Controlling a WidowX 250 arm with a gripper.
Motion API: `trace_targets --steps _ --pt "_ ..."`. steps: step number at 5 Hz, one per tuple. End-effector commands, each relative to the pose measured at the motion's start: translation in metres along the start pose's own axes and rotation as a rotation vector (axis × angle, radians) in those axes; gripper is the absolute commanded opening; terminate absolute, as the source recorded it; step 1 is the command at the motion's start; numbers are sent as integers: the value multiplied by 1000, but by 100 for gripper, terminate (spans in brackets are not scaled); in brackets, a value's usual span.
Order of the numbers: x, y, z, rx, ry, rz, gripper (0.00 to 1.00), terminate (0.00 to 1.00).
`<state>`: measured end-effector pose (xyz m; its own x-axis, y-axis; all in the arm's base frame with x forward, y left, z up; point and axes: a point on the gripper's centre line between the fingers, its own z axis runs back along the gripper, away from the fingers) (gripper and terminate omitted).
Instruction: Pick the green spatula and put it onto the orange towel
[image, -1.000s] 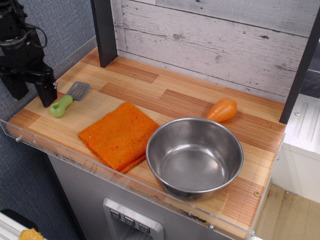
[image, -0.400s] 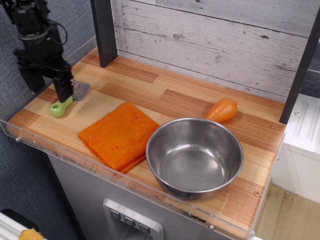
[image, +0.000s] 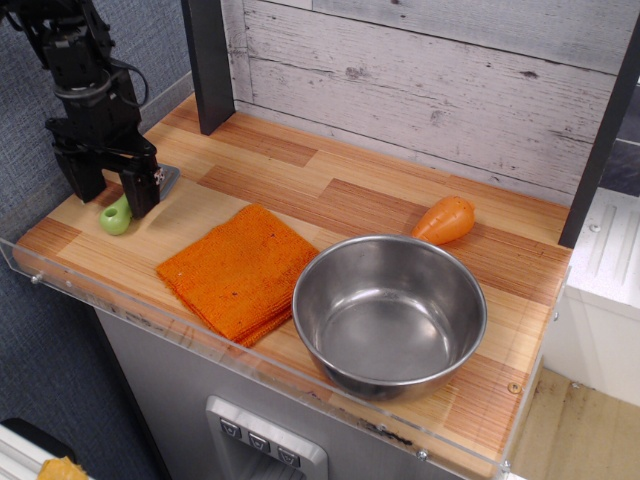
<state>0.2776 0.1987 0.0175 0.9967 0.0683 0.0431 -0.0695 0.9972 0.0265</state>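
Your gripper (image: 113, 192) has been dropping lower, fingers sitting wide apart around the green spatula (image: 117, 215), orange towel (image: 240, 269) lying nearby

Your gripper (image: 112, 192) straddles the spatula (image: 117, 215), one finger (image: 141, 190) either side. Right of those fingers lies the towel (image: 240, 270); beyond it the bowl (image: 389, 314), the carrot (image: 445, 220) behind.

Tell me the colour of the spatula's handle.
Light green; the handle end of the green spatula shows beside the gripper in the observation.image view.
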Motion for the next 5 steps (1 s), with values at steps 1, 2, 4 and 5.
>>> trace_targets --steps 1,2,4,5 --pt "3 6 15 36 -25 29 0 0" --pt "3 4 16 37 -9 33 0 0" --pt "-1 -2 38 3 -31 40 0 0" --pt "-9 -26 89 3 -97 -1 0 0"
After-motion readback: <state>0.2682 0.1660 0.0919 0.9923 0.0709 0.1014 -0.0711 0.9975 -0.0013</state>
